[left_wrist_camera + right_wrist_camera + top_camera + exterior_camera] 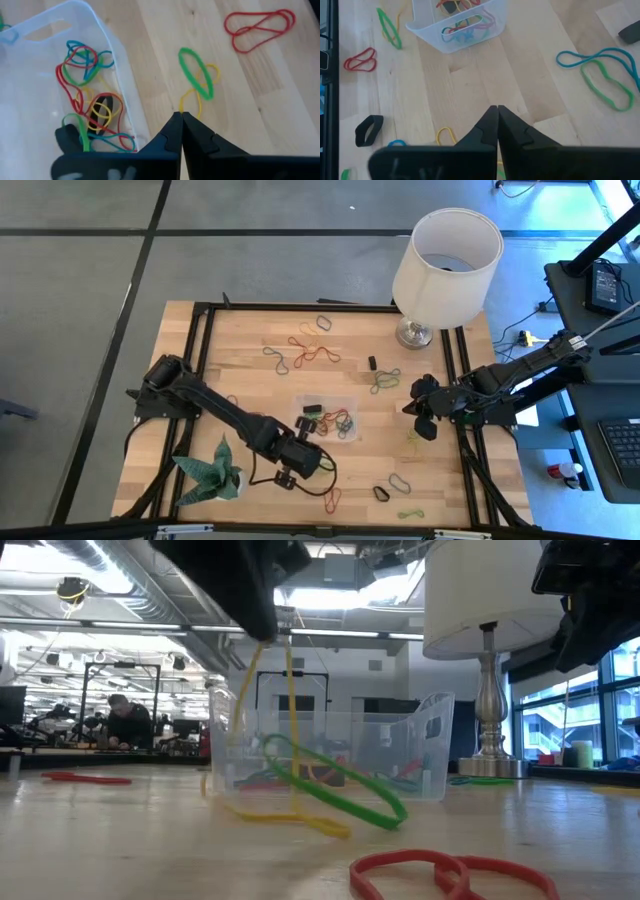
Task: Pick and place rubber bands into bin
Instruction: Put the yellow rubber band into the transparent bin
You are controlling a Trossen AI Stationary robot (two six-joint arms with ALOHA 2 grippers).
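My left gripper (180,116) hangs above the wood table just near of the clear bin (120,85), shut on a yellow rubber band (191,100). A green rubber band (196,72) lies across the yellow one; in the low view the green band (335,785) slants up off the table beside it. The bin (330,418) holds several coloured bands and rests on its base mid-table. My right gripper (425,420) waits shut and empty at the right, above bare wood. My left gripper pinches the yellow band's top end (183,107) between its two shut fingertips, coming from above and slanting down. The band hangs below the fingers as a long narrow loop, and its lower end (305,822) lies on the table with the green band caught against it.
A white lamp (445,265) stands at the far right corner and a green paper plant (210,470) at the near left. Loose bands lie around: red (257,30), black (381,493), several at the far side (305,350), blue and green (605,70).
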